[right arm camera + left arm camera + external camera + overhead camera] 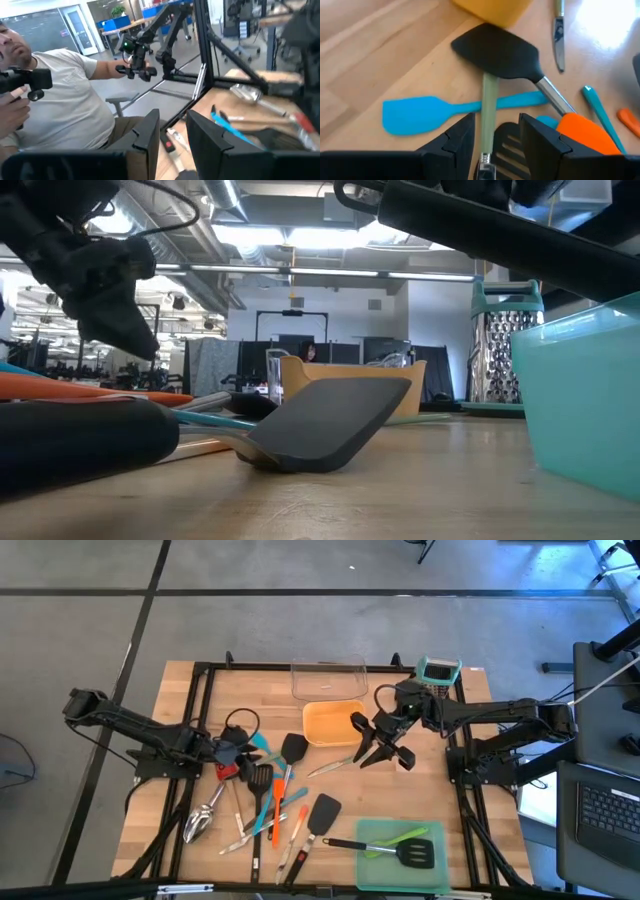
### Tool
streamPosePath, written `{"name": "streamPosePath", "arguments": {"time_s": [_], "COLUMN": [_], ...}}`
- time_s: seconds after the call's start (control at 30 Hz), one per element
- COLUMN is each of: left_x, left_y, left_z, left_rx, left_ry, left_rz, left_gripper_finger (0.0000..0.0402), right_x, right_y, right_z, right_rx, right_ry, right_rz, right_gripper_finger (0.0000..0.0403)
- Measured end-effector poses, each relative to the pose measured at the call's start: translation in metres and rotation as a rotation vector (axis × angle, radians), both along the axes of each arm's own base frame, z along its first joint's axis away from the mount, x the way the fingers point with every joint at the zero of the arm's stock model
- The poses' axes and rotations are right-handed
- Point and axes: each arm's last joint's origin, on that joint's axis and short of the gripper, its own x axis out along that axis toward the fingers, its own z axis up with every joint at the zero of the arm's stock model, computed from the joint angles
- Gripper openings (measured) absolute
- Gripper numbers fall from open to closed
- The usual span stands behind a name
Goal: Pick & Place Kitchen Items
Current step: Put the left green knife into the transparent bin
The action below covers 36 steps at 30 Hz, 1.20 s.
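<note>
A: Where's the left gripper sitting rn?

B: It's hovering over the top of the utensil pile, jaws part open, nothing btwn them. In the wrist view an olive-green handle is running straight up the gap, toward a black spatula head lying against the orange tray.

A: So the axis is lining up w/ the jaws?

B: Looks so, judging by that view. The blue spatula is crossing under it at right angles.

A: Right gripper?

B: It's hanging just off the orange tray's corner, jaws apart, empty. A knife is lying beside it, but the left arm's nearer the pile. A black turner is already lying in the teal-green tray.
</note>
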Motion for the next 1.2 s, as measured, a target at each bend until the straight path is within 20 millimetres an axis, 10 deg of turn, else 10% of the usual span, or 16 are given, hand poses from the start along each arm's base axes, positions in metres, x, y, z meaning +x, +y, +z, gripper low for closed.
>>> {"name": "streamPosePath", "arguments": {"time_s": [1.2], "left_x": [0.033], "left_y": [0.005], "left_z": [-0.053], "left_rx": [0.110], "left_ry": [0.264], "left_rz": [-0.103], "left_gripper_finger": [0.0145], "right_x": [-0.003], "right_y": [0.001], "right_z": [-0.011], "right_rx": [-0.013], "right_ry": [0.104], "right_rz": [0.008], "right_gripper_finger": [0.0099]}}
